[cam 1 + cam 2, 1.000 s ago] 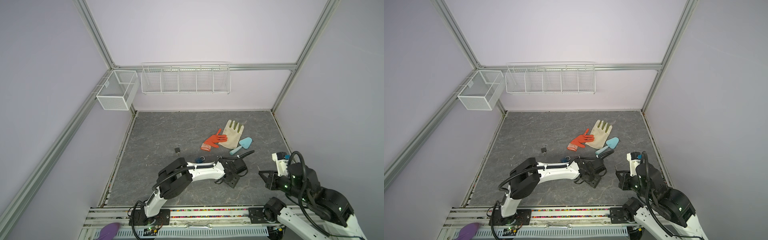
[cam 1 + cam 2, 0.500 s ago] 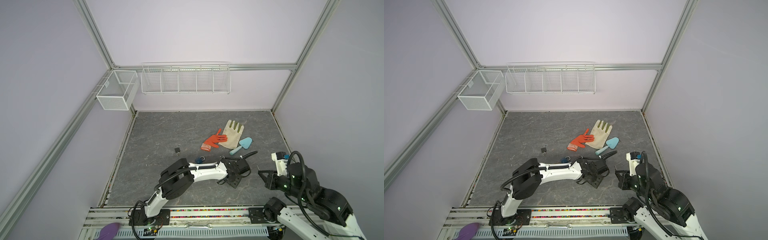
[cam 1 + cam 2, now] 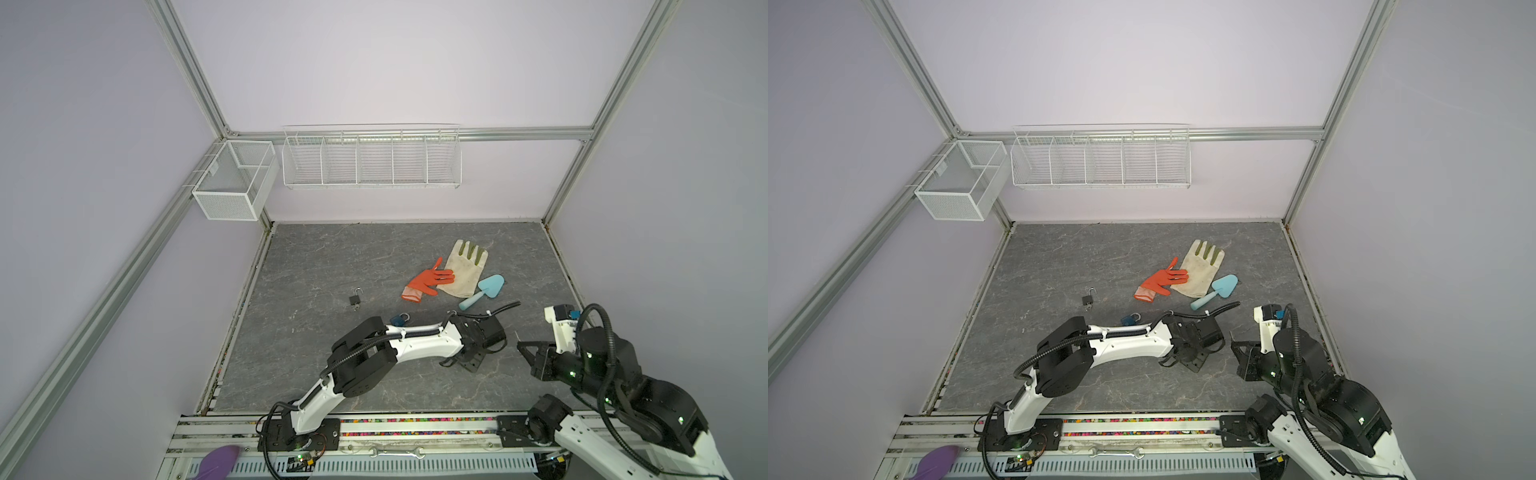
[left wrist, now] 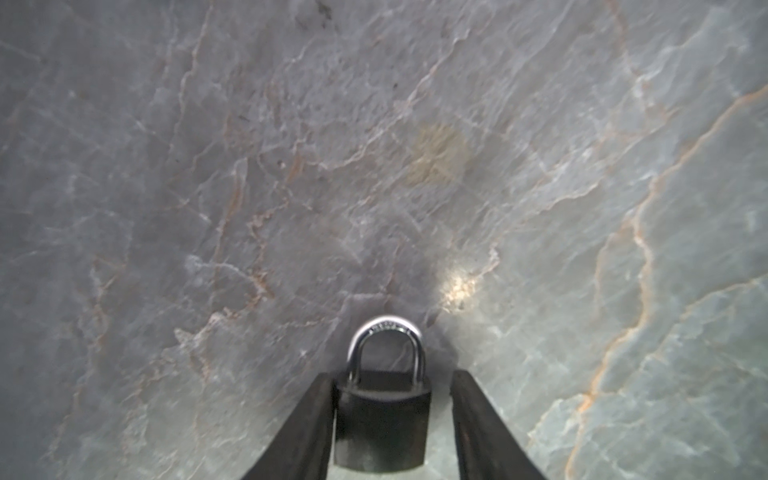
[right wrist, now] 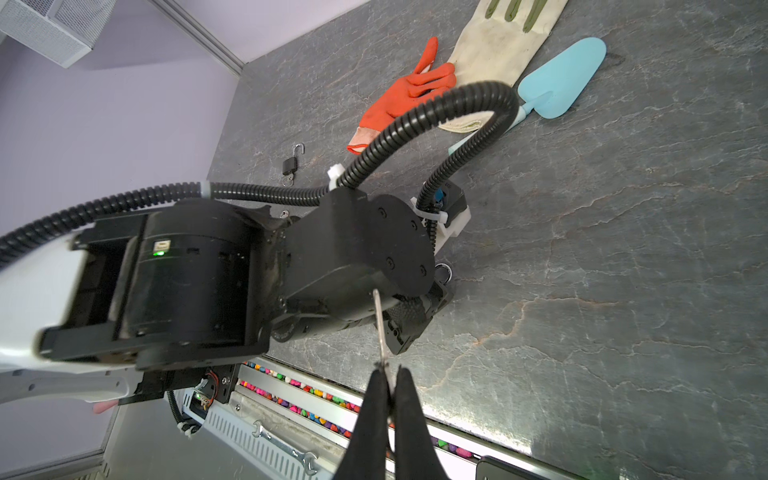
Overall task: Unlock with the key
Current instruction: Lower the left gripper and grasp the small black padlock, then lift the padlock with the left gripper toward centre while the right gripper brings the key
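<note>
The left tool (image 4: 393, 376) straddles the black padlock (image 4: 382, 424) lying on the grey veined table (image 4: 249, 166); one finger touches its side and the other stands just clear. Near it, the right tool (image 5: 388, 370) is clenched on the key (image 5: 379, 324). Lilac walls (image 3: 374, 62) surround the table.

Padlocks: three.
- open black padlock (image 3: 355, 300), 9 o'clock on the table (image 3: 311, 270)
- blue padlock (image 3: 400, 319), near centre
- closed black padlock (image 4: 381, 419), seen from the wrist views only

Keys: one sure, the key (image 5: 379, 322). A small ring by the open padlock is too small to tell.

Gloves: two, at 1 o'clock: orange glove (image 3: 426, 280) and cream glove (image 3: 465, 270).

Trowel (image 3: 490, 286): one, light blue.

Wall baskets: two. One mesh box (image 3: 232, 187), one long rack (image 3: 370, 166) with five bays.

Grippers: two, left gripper (image 4: 392, 374) and right gripper (image 5: 388, 369).

Wrench (image 3: 397, 452): one, at 6 o'clock, off the table.
</note>
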{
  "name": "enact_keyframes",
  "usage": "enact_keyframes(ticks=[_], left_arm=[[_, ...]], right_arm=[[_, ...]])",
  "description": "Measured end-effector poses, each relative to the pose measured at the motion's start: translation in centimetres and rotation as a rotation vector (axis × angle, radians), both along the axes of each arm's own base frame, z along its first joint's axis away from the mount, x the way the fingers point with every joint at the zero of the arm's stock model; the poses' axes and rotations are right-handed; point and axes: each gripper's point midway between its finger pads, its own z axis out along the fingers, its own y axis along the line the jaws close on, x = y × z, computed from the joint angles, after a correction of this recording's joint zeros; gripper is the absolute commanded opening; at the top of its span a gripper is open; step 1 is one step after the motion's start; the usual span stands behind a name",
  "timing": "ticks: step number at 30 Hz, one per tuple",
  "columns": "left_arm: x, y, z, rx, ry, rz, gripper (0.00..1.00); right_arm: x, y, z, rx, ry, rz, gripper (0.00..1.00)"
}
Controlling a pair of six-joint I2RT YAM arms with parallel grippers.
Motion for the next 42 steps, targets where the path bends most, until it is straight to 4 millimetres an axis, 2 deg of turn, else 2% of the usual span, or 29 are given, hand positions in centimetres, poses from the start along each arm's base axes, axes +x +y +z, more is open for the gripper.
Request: enact_keyframes(ticks=[7,23,26,29,32,35,37,42], left_arm=[[0.1,0.1,-0.1,0.010,-0.003,0.014,0.43],[0.8,0.6,0.0,0.018,-0.028,0.077,0.20],[1.0,1.3,0.0,-0.001,-0.018,0.125,0.15],[1.7,3.2,0.4,-0.008,-0.007,0.195,0.12],[2.7,4.8,1.9,-0.048,-0.002,0.279,0.09],[3.8,5.8,4.5,-0.136,-0.003,0.369,0.07],[4.6,6.7,6.5,-0.209,-0.006,0.437,0.01],[5.7,9.0,10.3,-0.375,-0.009,0.600,0.00]], right_arm=[[0.0,0.0,0.0,0.002,-0.003,0.000,0.07],[0.0,0.0,0.0,-0.010,-0.011,0.011,0.07],[-0.1,0.1,0.0,-0.012,-0.013,0.020,0.07],[-0.2,0.2,0.0,-0.015,-0.014,0.035,0.07],[-0.2,0.4,0.0,-0.025,-0.015,0.055,0.07],[0.2,0.7,-0.1,-0.039,-0.016,0.066,0.07],[0.6,1.2,-0.3,-0.051,-0.010,0.077,0.07],[2.2,2.8,-1.7,-0.067,0.023,0.106,0.07]])
